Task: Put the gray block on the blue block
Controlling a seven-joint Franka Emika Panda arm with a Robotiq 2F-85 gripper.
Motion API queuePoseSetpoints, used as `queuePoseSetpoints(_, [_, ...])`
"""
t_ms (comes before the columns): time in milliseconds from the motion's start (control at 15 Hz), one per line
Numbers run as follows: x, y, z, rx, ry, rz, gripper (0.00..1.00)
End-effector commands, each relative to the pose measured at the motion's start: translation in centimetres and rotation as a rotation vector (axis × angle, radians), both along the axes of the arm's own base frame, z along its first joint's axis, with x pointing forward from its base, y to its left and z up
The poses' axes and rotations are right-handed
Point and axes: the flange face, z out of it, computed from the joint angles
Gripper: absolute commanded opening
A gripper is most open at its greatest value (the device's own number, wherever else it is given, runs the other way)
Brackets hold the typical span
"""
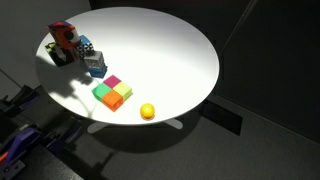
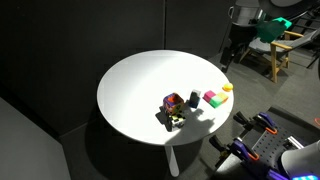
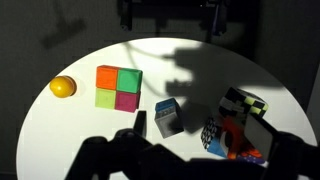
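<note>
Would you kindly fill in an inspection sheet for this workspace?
Surface: round white table, partly in shadow.
Job's things: gray block seems to sit on the blue block; not certain.
Clutter: four-coloured block, yellow ball, checkered cube, red object.
Grippers: gripper open, empty, clear of the blocks.
Cables: nothing seen.
Surroundings: dark walls; wooden chair.

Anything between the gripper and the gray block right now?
Nothing visible. The gripper hangs open above the table. The gray block stands free, with the four coloured blocks on one side and the checkered cluster on the other, neither in the path down.
</note>
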Motion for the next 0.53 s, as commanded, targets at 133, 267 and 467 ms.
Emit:
queuePoseSetpoints(133, [-2.4,0.0,2.5,0.073,0.0,0.033,1.0])
queuePoseSetpoints(267, [-1.6,0.2,2.0,0.049,-0.009,0.012,1.0])
queuePoseSetpoints(467, [-1.9,0.2,2.3,0.053,-0.005,0.022,1.0])
